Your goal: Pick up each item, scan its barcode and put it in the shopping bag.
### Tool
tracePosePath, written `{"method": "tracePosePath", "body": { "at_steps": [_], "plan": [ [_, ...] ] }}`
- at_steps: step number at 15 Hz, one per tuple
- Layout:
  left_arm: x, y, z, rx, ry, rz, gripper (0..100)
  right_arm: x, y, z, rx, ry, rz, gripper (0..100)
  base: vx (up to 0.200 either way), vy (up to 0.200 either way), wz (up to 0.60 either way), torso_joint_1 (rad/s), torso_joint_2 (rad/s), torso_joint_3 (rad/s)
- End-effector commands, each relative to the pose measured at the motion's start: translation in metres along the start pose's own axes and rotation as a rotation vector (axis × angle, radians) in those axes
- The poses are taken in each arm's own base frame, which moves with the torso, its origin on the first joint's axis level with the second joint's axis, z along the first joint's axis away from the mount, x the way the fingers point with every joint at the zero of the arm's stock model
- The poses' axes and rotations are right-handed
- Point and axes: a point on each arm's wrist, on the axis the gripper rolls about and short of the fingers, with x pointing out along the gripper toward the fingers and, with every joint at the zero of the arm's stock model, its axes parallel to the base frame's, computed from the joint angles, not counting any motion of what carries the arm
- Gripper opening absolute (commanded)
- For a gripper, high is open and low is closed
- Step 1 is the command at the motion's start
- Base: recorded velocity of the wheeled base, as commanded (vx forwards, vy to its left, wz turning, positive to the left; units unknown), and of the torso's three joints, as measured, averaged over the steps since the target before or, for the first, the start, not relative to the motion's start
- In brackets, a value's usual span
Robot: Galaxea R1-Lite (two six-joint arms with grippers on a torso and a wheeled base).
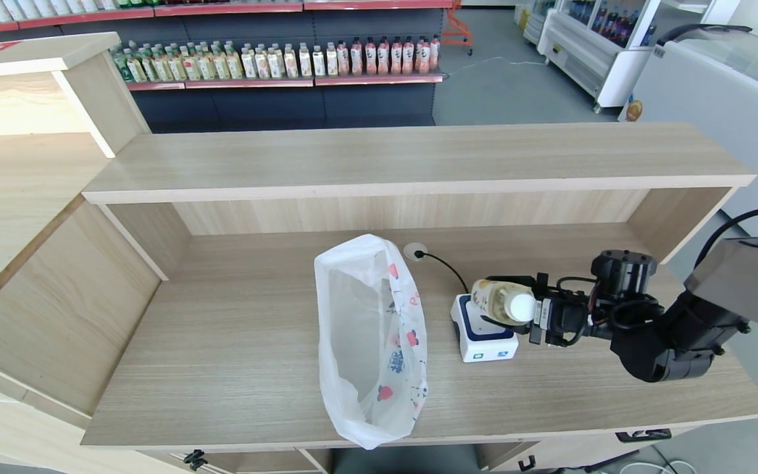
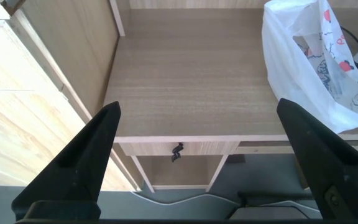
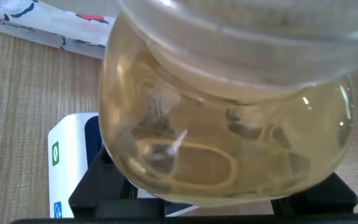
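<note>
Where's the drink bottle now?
On the right in the head view: the clear pale-yellow drink bottle, held by the right gripper over the white scanner box.

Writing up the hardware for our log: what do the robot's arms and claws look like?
The left claw has two matte black, flat fingers tapering to blunt tips. The right arm is black with rounded cylindrical joints; thin black cables loop beside the right claw, and a thicker black cable arches behind.

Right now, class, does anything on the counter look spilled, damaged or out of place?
Nothing stands out: the right gripper holds the capped bottle sideways over the scanner, and the shopping bag stands open.
</note>
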Motion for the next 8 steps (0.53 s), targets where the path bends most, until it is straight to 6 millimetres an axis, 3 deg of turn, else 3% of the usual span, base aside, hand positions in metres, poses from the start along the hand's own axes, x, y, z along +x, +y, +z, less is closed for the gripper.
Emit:
{"method": "tracePosePath", "body": {
  "at_steps": [1,6,8],
  "plan": [
    [0.000,0.000,0.000,0.000,0.000,0.000,100,0.003,0.004,-0.004,0.011,0.003,0.007,0,0.000,0.000,0.00,0.000,0.00,0.000],
    [0.000,0.000,0.000,0.000,0.000,0.000,100,0.010,0.005,-0.004,0.005,-0.014,0.010,0,0.000,0.000,0.00,0.000,0.00,0.000],
    [0.000,0.000,0.000,-0.002,0.000,0.000,100,0.001,-0.009,0.008,0.010,-0.013,-0.015,0,0.000,0.000,0.00,0.000,0.00,0.000]
  ]
}}
